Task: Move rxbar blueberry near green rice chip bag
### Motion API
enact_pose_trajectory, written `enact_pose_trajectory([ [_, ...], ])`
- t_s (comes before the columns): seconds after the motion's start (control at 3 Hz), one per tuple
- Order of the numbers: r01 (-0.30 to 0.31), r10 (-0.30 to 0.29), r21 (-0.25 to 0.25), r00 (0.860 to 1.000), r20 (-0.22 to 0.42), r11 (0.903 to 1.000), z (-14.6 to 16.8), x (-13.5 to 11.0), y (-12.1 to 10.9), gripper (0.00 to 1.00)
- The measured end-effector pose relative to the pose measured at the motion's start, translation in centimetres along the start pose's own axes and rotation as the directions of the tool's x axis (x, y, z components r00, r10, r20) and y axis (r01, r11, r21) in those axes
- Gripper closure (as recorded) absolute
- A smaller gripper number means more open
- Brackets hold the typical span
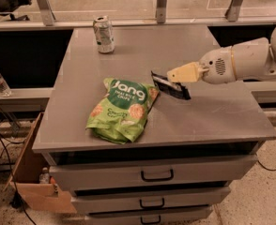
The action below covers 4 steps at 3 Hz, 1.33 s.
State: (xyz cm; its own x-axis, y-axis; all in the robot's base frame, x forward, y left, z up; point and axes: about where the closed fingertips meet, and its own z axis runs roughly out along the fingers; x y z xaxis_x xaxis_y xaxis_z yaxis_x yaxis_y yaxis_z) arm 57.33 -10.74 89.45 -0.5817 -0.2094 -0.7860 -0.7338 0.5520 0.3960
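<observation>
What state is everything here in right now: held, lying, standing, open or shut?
green chip bag: lying flat, crinkled.
snack bar: being let go, tilted, beside the green chip bag's upper corner.
pincer: opening, letting go of the snack bar, right of the green chip bag.
can: standing upright at the back.
drawers: shut.

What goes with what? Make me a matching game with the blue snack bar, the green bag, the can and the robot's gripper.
Things: 1 rxbar blueberry; 2 green rice chip bag; 3 silver can; 4 gripper.
Places: A upright, far-left of the table; B lying flat near the front; C over mid-table, reaching from the right; D at the opening jaws.
Pairs: 1-D, 2-B, 3-A, 4-C.
</observation>
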Motion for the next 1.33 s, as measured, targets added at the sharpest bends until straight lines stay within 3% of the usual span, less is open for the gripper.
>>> enact_pose_trajectory([
  [0.67, -0.039, 0.038, -0.067, 0.999, -0.012, 0.997, 1.0, 1.3, 1.3, 0.14],
  [1.0, -0.045, 0.044, -0.066, 0.999, -0.012, 0.9968, 0.9, 1.4, 1.3, 0.0],
  [1.33, -0.029, 0.029, 0.003, 0.999, 0.031, 0.9996, -0.9, -0.1, -0.4, 0.0],
])
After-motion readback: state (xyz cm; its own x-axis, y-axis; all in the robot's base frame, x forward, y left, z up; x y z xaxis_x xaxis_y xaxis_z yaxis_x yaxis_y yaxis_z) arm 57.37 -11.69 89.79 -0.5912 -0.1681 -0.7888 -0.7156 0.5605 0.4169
